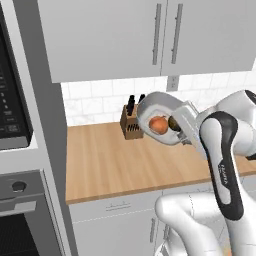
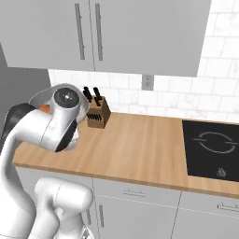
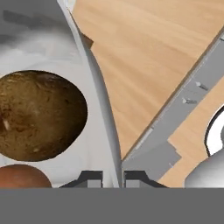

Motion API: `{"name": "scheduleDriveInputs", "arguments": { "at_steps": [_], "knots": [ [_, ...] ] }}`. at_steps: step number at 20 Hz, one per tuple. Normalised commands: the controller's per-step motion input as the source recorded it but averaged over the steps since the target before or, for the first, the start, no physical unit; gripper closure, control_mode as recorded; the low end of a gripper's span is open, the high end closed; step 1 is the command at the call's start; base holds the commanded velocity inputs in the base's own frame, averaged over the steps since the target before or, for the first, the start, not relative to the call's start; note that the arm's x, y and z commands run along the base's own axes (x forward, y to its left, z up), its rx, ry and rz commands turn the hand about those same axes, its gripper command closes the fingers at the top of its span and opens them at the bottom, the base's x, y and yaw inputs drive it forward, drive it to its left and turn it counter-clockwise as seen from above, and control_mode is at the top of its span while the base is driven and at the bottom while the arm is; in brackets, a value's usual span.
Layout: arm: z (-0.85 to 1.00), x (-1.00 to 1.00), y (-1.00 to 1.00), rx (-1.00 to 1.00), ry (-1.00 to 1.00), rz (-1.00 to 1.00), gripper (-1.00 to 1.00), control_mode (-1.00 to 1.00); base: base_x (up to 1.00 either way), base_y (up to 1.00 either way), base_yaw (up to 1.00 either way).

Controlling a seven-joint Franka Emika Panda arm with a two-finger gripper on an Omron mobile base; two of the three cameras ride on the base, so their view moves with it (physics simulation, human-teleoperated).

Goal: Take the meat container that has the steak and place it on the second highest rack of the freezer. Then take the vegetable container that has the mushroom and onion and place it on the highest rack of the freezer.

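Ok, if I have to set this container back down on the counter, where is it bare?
The wooden counter is bare between the knife block and the cooktop, and along its front edge. The hand, shut on the container's rim, hangs just right of the block.

Onion [image 1: 158, 124], mushroom [image 1: 174, 123] in container [image 1: 159, 101], perhaps above counter [image 1: 105, 162], right of knife block [image 1: 131, 123].

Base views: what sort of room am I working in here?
A kitchen, by the look of it: a wooden counter with a knife block against a tiled wall, a black cooktop set into it, grey cupboards above, and an oven at the left.
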Motion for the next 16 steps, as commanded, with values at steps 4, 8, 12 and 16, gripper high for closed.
{"name": "scheduleDriveInputs", "arguments": {
  "at_steps": [4, 8, 12, 16],
  "knots": [
    [0.68, -0.32, 0.09, 0.08, 0.24, 0.58, 1.00, -1.00, 0.00, 0.00, 0.00],
    [0.50, -0.47, 0.06, -0.10, 0.08, 0.52, 1.00, -1.00, 0.00, 0.00, 0.00],
    [0.37, -0.76, 0.00, -0.21, -0.17, 0.26, 1.00, -1.00, 0.00, 0.00, 0.00],
    [0.47, -0.76, 0.00, -0.07, -0.33, 0.06, 1.00, -1.00, 0.00, 0.00, 0.00]
  ]
}}
